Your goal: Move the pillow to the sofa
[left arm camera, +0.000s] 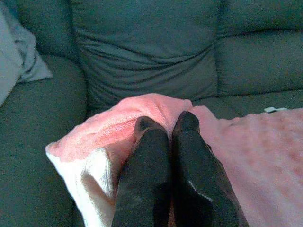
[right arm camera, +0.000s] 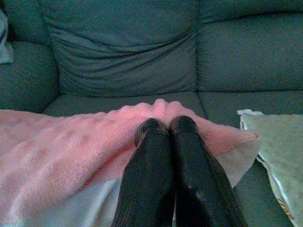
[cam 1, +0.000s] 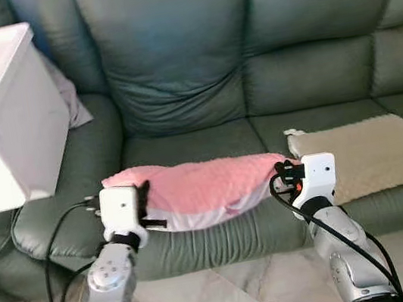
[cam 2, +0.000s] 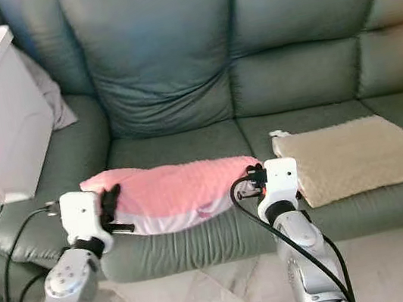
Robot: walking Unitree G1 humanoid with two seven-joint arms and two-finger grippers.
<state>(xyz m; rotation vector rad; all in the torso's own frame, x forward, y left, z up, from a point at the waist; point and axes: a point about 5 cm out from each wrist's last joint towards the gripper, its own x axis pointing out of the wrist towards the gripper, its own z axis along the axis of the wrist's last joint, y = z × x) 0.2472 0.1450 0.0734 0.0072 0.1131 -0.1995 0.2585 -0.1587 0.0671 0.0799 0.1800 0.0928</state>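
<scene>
Both grippers are gripping the pink pillow over the sofa's front edge.
Left gripper (cam 1: 144, 193) is pinching the pillow (cam 1: 207, 184) at its nine o'clock end, right gripper (cam 1: 288, 173) at three o'clock, fingers clamped on fabric. Judging by this, the pillow is held up in front of the sofa (cam 1: 184, 138) seat beside a beige mat (cam 1: 370, 151); both should be keeping hold together and carrying it on.

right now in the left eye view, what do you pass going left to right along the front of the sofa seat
white box → left claw → pink pillow → right claw → beige mat
</scene>
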